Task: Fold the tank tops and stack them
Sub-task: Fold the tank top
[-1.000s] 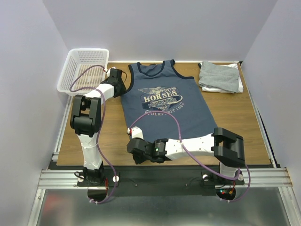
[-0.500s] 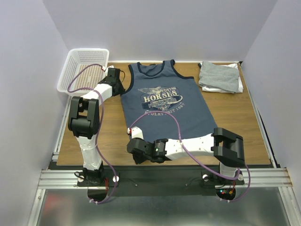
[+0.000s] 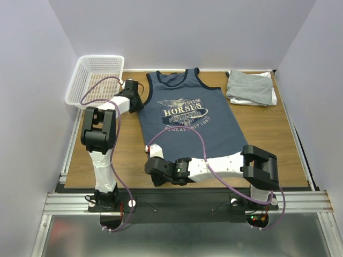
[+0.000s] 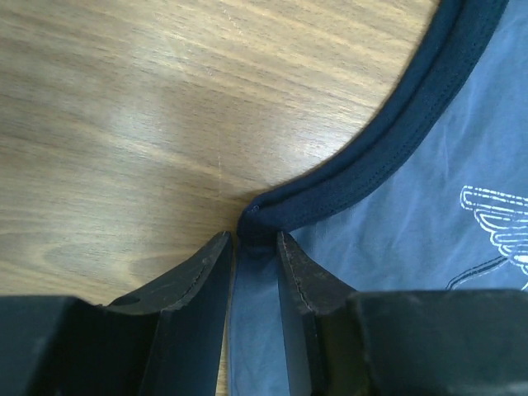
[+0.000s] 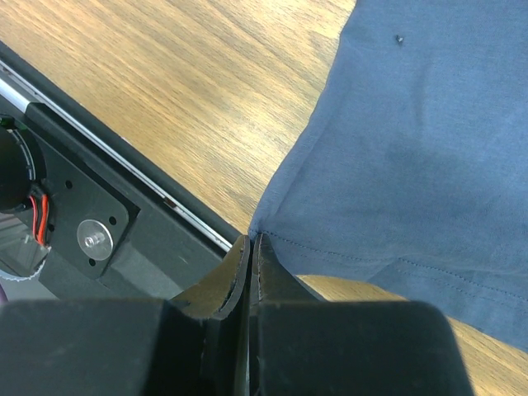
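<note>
Left arm nudged back toward the shirt since half a second ago, elbow slightly shifted; right arm unchanged. Left arm's base is at 7 o'clock. It is folded up at the elbow and reaches toward 12, with the left gripper (image 4: pixel 247 241) at the navy tank top's (image 3: pixel 187 120) 10 o'clock armhole. Its jaws are narrow, with blue cloth between them and the dark trim bunched at the fingertips. Right arm lies low across the near edge, forearm pointing toward 9. The right gripper (image 5: pixel 250 241) is at the shirt's 7 o'clock hem corner, jaws pressed together on that corner.

The navy top lies flat mid-table (image 3: pixel 123 144), neck at 12, hem at 6, print facing up. A folded grey top (image 3: pixel 249 85) sits on a white top (image 3: pixel 272 99) at the 1 o'clock corner, well apart from the navy one. The white basket (image 3: pixel 80 85) is at 10 o'clock, hanging off the table edge.

From above, both sets of fingertips are hidden under the wrists, and the right forearm covers part of the near hem. The white top is mostly covered, only an edge showing. The left wrist view cuts off the print.
</note>
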Motion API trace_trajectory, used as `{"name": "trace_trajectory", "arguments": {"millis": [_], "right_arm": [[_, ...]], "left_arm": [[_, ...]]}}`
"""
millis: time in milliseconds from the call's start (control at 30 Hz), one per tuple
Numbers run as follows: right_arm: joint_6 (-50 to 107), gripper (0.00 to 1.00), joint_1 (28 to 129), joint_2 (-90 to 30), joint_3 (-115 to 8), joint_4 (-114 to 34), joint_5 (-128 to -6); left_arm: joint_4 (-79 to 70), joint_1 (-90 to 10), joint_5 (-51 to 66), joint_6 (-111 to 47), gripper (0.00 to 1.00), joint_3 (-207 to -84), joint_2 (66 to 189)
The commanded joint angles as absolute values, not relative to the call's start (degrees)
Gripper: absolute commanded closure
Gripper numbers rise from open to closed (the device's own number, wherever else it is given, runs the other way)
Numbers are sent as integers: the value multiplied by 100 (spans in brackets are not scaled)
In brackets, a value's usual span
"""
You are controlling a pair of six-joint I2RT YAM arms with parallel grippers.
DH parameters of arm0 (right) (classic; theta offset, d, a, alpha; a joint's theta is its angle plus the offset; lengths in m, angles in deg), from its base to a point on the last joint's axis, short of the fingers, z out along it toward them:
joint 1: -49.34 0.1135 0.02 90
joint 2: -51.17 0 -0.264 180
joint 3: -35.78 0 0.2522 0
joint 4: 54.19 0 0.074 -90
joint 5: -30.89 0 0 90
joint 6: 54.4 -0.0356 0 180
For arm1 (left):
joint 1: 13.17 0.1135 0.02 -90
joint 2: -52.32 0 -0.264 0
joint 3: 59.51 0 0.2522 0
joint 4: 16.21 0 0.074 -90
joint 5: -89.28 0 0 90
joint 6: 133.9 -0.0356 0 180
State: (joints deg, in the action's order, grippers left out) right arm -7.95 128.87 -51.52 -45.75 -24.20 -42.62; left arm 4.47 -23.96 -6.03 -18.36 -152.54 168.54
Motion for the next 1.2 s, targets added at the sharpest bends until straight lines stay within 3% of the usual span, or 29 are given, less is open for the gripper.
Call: {"name": "trace_trajectory", "arguments": {"millis": [0,133,233,367,800,1167], "right_arm": [[-835,100,12862,-5184,-4751,-2610,-4127],[-870,100,12862,-5157,-4716,-2610,-4170],[-940,100,12862,-5140,-4654,-2610,-4337],[-1080,99,12862,-5219,-4593,-2628,-4706],[-940,99,12809,-6019,-5488,-2707,-5568],[-844,99,12475,-5369,-5190,-2742,-5682]], "left_arm": [[494,-2381,-626,-1921,60,-15492,16921],[502,-2381,-740,-1877,65,-15580,17027],[459,-2389,-828,-1798,75,-15607,17027],[318,-2390,-907,-1745,100,-15624,16887],[160,-2381,-1417,-1631,100,-15879,16579],[133,-2460,-1531,-1481,100,-16107,16455]]}}
